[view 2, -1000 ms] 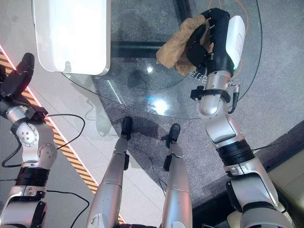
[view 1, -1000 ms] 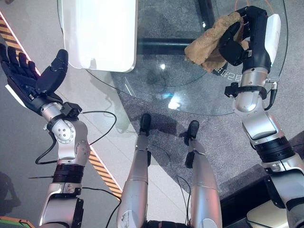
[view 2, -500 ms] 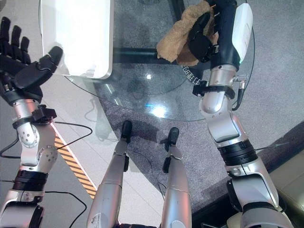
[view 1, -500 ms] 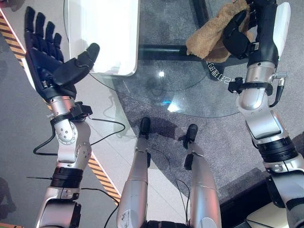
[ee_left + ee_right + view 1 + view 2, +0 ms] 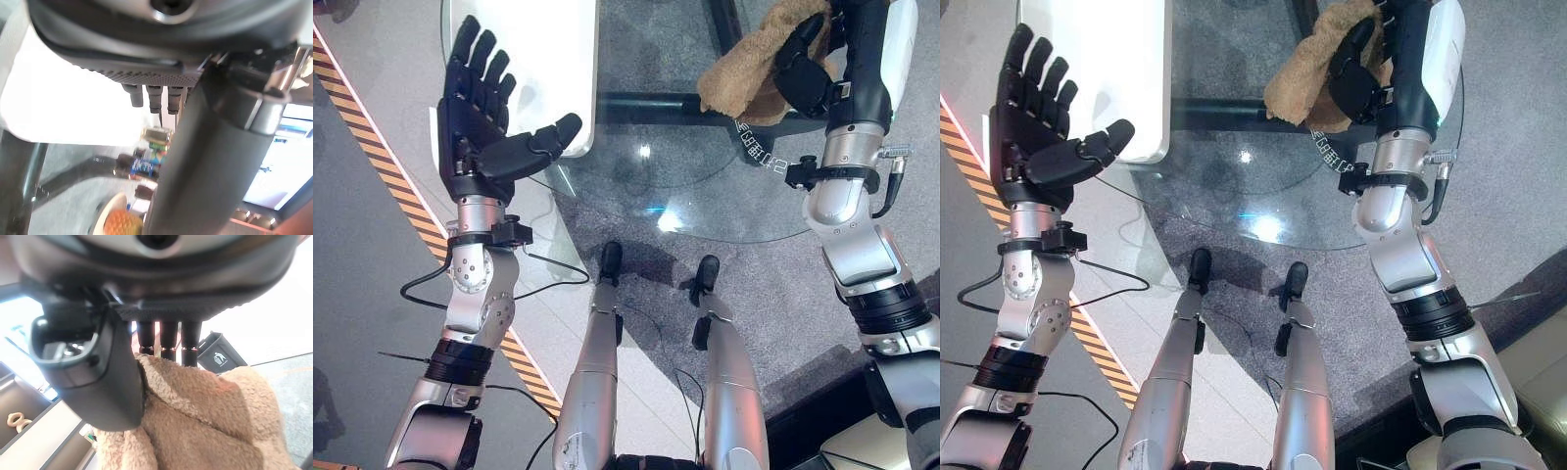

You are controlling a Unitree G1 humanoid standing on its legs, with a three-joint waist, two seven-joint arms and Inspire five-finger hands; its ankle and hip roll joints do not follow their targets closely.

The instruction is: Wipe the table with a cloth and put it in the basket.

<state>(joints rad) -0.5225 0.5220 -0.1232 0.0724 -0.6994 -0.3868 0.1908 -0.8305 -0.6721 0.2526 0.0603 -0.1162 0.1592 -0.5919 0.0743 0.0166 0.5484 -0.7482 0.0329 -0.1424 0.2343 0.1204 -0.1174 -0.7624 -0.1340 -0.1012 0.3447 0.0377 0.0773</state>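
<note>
A round glass table [image 5: 705, 211] stands ahead of the robot, with a white tray-like object [image 5: 558, 59] on its left part. Above the table's right side the right hand [image 5: 822, 69] holds the cloth [image 5: 749, 73], which hangs to that hand's left. The left hand [image 5: 484, 127] is raised over the near-left part of the white object, at the table's near-left edge.

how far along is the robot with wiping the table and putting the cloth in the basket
Done: the right hand has picked up the tan cloth, its fingers and thumb curled round it. In hand: the cloth is held over the right side of the round glass table; the left hand is open, raised at the table's left edge. Left: any more wiping, then the basket.
</note>
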